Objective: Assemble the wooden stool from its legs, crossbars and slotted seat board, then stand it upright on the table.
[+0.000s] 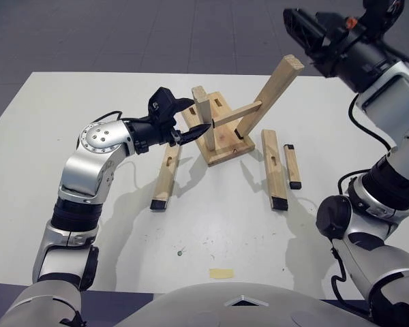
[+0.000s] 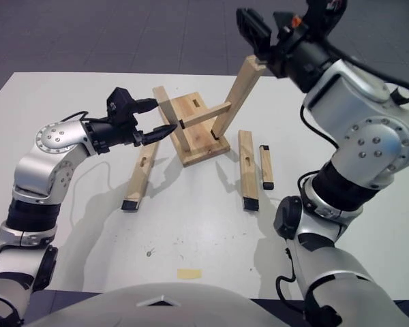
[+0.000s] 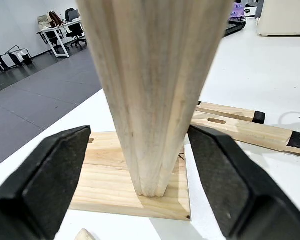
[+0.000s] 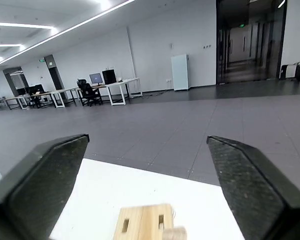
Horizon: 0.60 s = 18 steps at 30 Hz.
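The left arm is stretched forward low over the table, the left gripper (image 1: 196, 116) spread around the upright leg (image 1: 203, 109) seated in the seat board (image 1: 221, 146) mid-table, with a gap seen beside one finger. The right arm is raised high, with the right gripper (image 4: 147, 142) held wide open and empty above the tilted leg (image 1: 276, 88).

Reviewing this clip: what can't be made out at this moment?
Left wrist view: the upright leg covers its own slot in the seat board; its top is cut by the edge.
Right eye view: the right claw overlaps the tilted leg's top; contact unclear.
Left eye view: speck on the table, too small to identify.
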Each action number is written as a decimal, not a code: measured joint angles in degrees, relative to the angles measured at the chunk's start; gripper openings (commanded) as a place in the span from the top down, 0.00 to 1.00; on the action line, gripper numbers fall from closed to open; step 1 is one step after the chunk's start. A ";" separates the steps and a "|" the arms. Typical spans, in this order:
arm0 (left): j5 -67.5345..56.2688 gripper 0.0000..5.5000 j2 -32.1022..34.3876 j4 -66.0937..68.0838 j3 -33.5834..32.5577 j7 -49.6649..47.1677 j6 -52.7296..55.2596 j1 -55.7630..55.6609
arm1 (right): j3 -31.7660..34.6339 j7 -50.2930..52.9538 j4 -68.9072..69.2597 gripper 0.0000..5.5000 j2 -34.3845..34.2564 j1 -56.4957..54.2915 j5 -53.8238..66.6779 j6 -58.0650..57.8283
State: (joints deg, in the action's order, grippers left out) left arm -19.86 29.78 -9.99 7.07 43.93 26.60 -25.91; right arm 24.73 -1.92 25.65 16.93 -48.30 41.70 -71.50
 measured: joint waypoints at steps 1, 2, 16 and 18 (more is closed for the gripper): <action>-0.39 0.20 -0.16 -0.01 -0.42 0.00 0.01 -0.03 | -0.22 0.12 -0.77 0.11 -0.03 -0.26 -1.24 2.91; -1.90 0.16 -0.69 -0.07 -1.68 -0.05 0.49 -0.27 | -0.67 0.28 -2.02 0.07 -0.32 -0.25 -2.73 6.10; -31.21 0.02 -6.41 -3.09 -20.09 -9.40 12.34 -9.89 | -2.64 -0.89 -17.09 0.02 -6.06 -7.07 -6.59 33.62; -29.59 0.02 -6.76 -2.87 -18.40 -10.35 12.34 -8.82 | -6.87 -2.97 -23.13 0.02 -8.77 0.83 -8.49 33.60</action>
State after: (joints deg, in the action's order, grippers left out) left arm -49.44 23.03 -12.86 -11.33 33.58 38.94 -34.73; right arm 17.86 -4.89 2.52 8.16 -47.46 33.20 -37.90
